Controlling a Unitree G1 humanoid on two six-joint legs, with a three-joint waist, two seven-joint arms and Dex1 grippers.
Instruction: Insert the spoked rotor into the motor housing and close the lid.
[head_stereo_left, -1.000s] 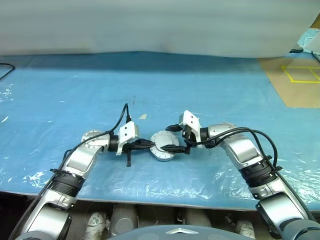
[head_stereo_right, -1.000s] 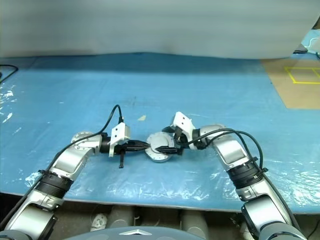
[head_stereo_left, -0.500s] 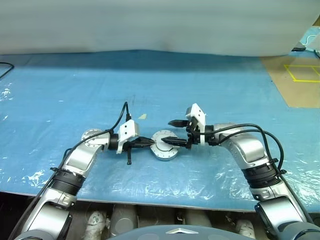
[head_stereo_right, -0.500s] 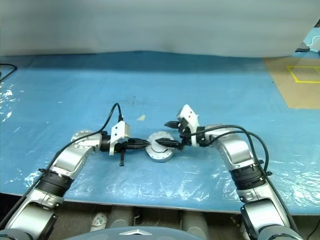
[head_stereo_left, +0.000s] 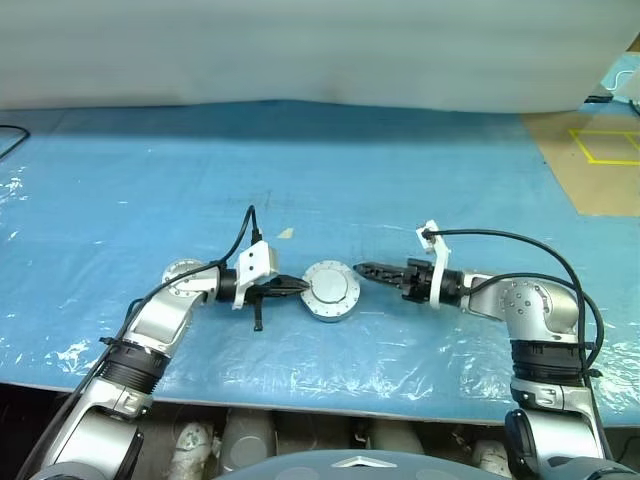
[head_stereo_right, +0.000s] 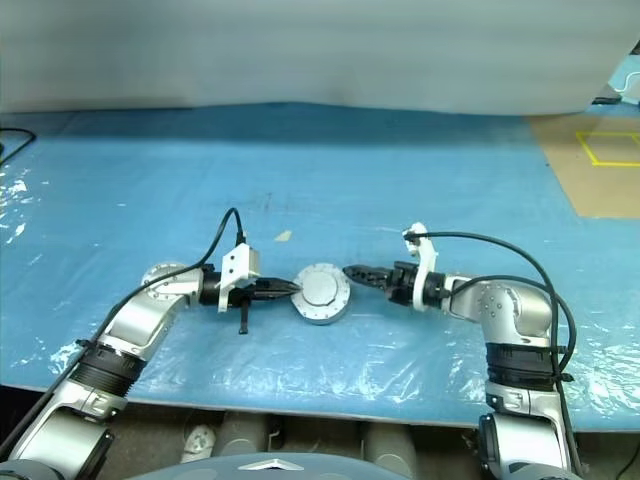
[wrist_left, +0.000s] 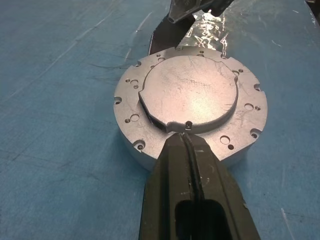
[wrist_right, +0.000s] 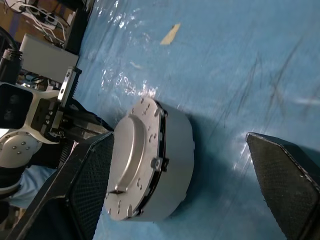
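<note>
Lid on, assembly near done

The lid (head_stereo_left: 331, 288) sits on the motor housing (wrist_left: 150, 159) mid-desk (head_stereo_left: 120, 200); the clenched left gripper (head_stereo_left: 300, 285) touches its left edge, the right gripper (head_stereo_left: 362, 269) hovers released just right. If the lid is not fully seated, a sideways nudge could shift it.

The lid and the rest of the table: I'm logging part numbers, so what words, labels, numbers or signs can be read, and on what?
None can be read.
Lid: plain metal with small holes, no lettering.
Blue table cover: no print.
Brown floor at the far right: yellow taped lines, a marking with no words.
Left gripper and right gripper: no legible labels.
</note>
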